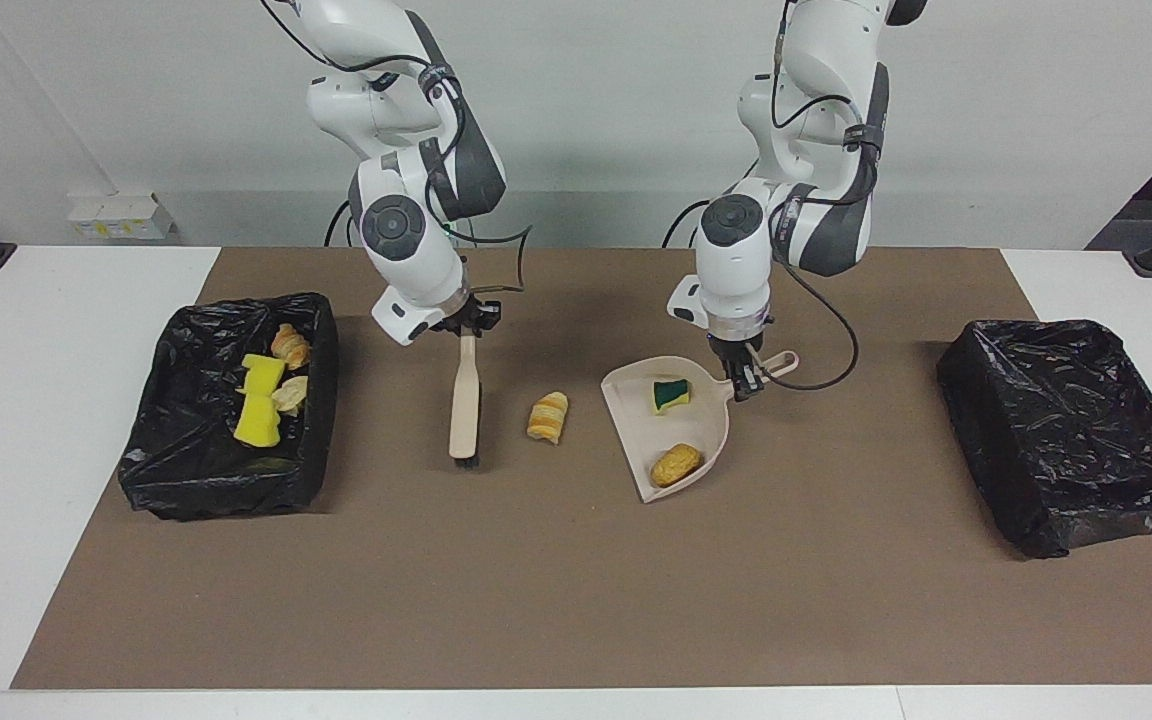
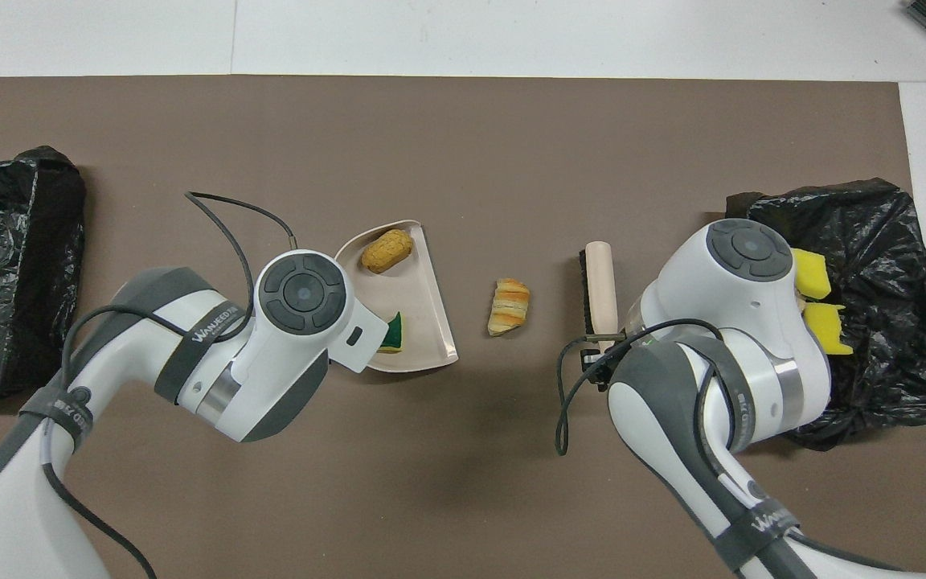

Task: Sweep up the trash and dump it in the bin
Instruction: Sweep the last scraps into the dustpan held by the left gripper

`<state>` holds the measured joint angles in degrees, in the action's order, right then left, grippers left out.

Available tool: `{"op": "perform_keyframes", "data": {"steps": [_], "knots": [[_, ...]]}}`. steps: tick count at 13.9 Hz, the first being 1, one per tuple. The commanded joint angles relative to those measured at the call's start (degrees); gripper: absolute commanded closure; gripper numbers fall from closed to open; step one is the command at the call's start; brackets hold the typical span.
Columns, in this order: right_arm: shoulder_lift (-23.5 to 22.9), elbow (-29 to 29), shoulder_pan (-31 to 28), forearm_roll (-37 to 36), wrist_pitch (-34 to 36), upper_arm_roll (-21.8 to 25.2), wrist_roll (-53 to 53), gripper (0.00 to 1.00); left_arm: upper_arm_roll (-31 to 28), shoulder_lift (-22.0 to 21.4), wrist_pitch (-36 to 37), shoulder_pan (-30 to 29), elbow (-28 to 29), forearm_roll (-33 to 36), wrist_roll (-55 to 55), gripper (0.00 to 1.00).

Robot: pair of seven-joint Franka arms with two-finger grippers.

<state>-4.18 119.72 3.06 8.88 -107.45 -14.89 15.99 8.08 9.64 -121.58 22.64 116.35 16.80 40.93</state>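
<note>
My right gripper [image 1: 468, 328] is shut on the handle of the beige brush [image 1: 464, 400], whose bristles point down close to the mat. A striped tan roll of trash [image 1: 548, 417] [image 2: 509, 305] lies on the mat between the brush [image 2: 600, 288] and the beige dustpan [image 1: 698, 428]. My left gripper [image 1: 744, 378] is shut on the dustpan's handle. In the pan [image 2: 424, 283] lie a tan roll [image 1: 677, 464] [image 2: 387, 250] and a green-and-yellow sponge bit [image 1: 672, 393]. The black-lined bin [image 1: 186, 340] at the right arm's end holds yellow sponge bits and rolls.
A second black-lined bin [image 1: 1066, 430] [image 2: 13, 265] stands at the left arm's end of the brown mat [image 1: 576, 600]. Cables loop from both wrists. White table [image 1: 56, 420] borders the mat at both ends.
</note>
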Motion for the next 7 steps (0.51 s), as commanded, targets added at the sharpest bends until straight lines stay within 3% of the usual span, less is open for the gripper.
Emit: {"op": "perform_keyframes", "data": {"steps": [1,4,7], "knots": [[0.2,3.9,-0.8,-0.4,-6.6,-0.8,-0.3,1.0,-0.7,-2.3,-0.5,1.8,3.4,1.0,-1.4,1.0],[-5.9,3.2,6.2,-0.4,-15.5,-0.8,10.3,1.0,-0.7,-2.3,-1.1,2.2,4.2,1.0,-2.3,1.0],[-8.1,-0.4,8.8,0.3,-14.5,-1.3,11.8,1.0,-0.7,-2.3,-1.1,2.8,4.4,0.9,-2.4,1.0]]}}
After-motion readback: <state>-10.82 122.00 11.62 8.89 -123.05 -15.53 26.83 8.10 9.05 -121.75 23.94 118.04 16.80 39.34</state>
